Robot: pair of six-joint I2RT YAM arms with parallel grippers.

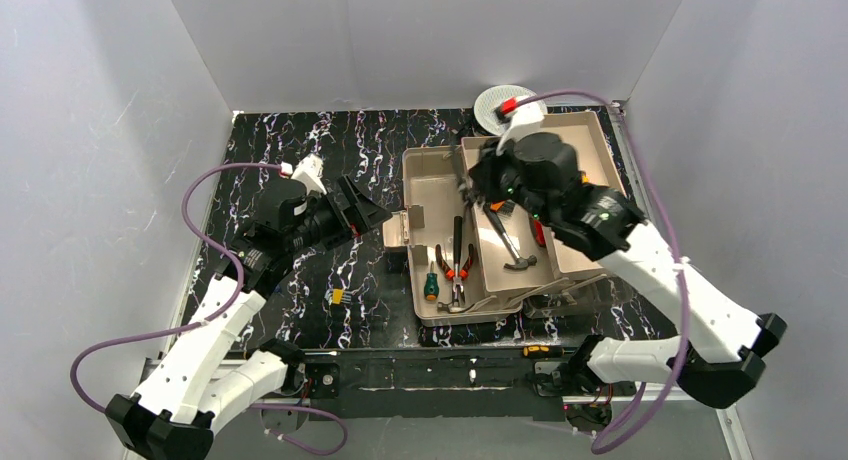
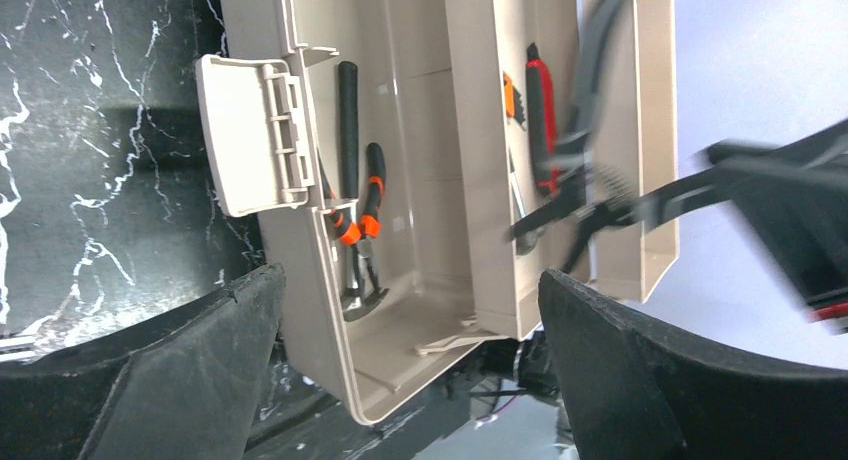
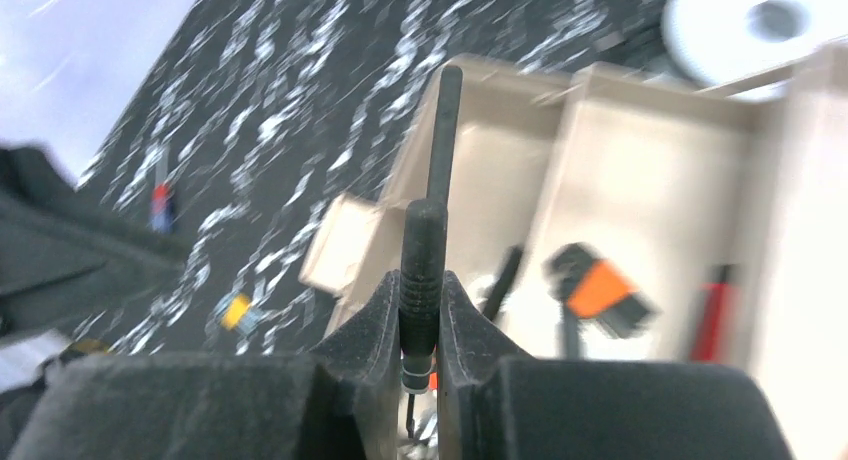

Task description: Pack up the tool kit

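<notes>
I see the beige toolbox lying open, pliers and hammer inside. My right gripper pinches a thin black tool; my left gripper is spread wide.

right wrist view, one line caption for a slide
Right hand pinching a slim black tool above the open beige toolbox on the black marbled table
</notes>
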